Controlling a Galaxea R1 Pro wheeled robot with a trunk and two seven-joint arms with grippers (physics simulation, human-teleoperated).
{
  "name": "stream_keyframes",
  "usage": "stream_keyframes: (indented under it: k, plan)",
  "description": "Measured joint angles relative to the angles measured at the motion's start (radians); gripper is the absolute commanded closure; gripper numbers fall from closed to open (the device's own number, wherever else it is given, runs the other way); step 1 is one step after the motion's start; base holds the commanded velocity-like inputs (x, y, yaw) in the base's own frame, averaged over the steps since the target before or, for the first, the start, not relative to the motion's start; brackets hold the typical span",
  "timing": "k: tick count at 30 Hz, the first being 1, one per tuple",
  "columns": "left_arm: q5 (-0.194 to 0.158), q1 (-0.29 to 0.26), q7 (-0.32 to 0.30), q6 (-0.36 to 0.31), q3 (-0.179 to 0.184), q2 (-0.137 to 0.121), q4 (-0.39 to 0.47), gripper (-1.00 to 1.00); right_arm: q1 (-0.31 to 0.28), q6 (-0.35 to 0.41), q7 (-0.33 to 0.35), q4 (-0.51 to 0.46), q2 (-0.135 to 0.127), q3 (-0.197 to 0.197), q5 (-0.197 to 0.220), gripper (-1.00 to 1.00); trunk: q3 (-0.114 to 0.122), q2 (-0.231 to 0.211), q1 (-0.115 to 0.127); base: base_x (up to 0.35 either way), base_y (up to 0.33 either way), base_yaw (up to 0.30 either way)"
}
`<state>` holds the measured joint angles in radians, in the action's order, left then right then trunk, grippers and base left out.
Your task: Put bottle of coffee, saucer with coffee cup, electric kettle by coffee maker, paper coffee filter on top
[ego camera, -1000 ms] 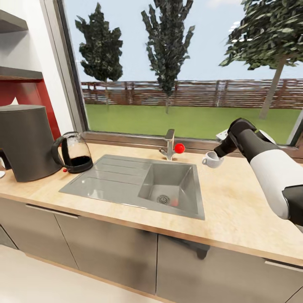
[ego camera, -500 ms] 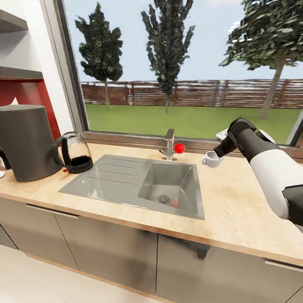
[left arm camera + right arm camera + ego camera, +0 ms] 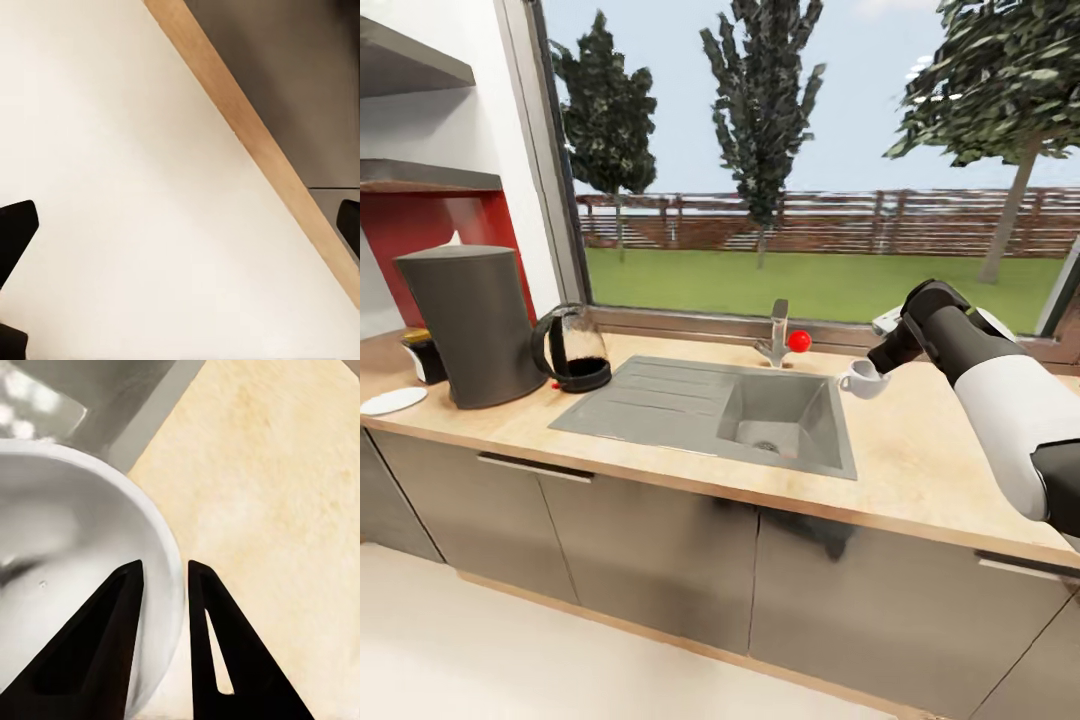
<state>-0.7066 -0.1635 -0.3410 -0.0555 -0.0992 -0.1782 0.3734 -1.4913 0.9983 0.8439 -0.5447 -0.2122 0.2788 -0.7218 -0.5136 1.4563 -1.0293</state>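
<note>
In the head view, my right gripper point(image 3: 873, 367) holds a white coffee cup point(image 3: 859, 379) just above the countertop point(image 3: 920, 470), right of the sink. The right wrist view shows the cup's rim point(image 3: 161, 547) pinched between the two dark fingers point(image 3: 124, 607). At the far left stand the dark coffee maker point(image 3: 470, 325), the glass electric kettle point(image 3: 574, 352) to its right, and a dark coffee bottle point(image 3: 424, 356) with a yellow lid to its left. A white saucer point(image 3: 392, 401) lies in front of that bottle. My left gripper point(image 3: 180, 225) is open over pale floor.
A steel sink point(image 3: 770, 425) with a drainboard lies between the kettle and the cup. Its faucet point(image 3: 777, 333) carries a red knob point(image 3: 798, 341). A large window runs behind the counter, grey cabinet fronts point(image 3: 660, 560) below it, and shelves point(image 3: 420, 175) hang at the upper left.
The whole picture has shifted right, so the camera moved: the saucer and the coffee bottle have come into view at the left. The right arm holds the cup as before.
</note>
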Motion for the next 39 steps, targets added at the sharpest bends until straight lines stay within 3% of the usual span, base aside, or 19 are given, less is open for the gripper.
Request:
stream_keyframes:
  k: [17, 26, 30, 32, 33, 39]
  plan:
    - [0.000, 0.000, 0.000, 0.000, 0.000, 0.000, 0.000, -1.00, 0.001, 0.000, 0.001, 0.000, 0.002, 0.001, 0.002, 1.00, 0.000, 0.000, 0.000, -0.033, 0.021, 0.250]
    - [0.000, 0.000, 0.000, 0.000, 0.000, 0.000, 0.000, -1.00, 0.001, 0.000, 0.072, -0.001, 0.000, 0.002, 0.003, 1.00, 0.000, 0.000, 0.000, -0.023, 0.217, 0.098]
    - [0.000, 0.000, 0.000, 0.000, 0.000, 0.000, 0.000, -1.00, 0.002, -0.001, 0.147, -0.033, 0.001, 0.003, 0.006, 1.00, 0.000, 0.000, 0.000, -0.016, 0.066, 0.004]
    - [0.000, 0.000, 0.000, 0.000, 0.000, 0.000, 0.000, -1.00, 0.004, -0.002, 0.197, -0.094, 0.002, 0.002, 0.008, 1.00, 0.000, 0.000, 0.000, -0.005, 0.021, 0.001]
    - [0.000, 0.000, 0.000, 0.000, 0.000, 0.000, 0.000, -1.00, 0.006, 0.001, 0.243, -0.136, 0.006, 0.002, 0.015, 1.00, 0.000, 0.000, 0.001, -0.003, 0.011, 0.001]
    - [0.000, 0.000, -0.002, 0.000, 0.000, 0.000, 0.000, -1.00, 0.008, -0.004, 0.332, -0.187, 0.038, 0.002, 0.012, 1.00, 0.000, 0.000, 0.000, -0.001, 0.004, 0.000]
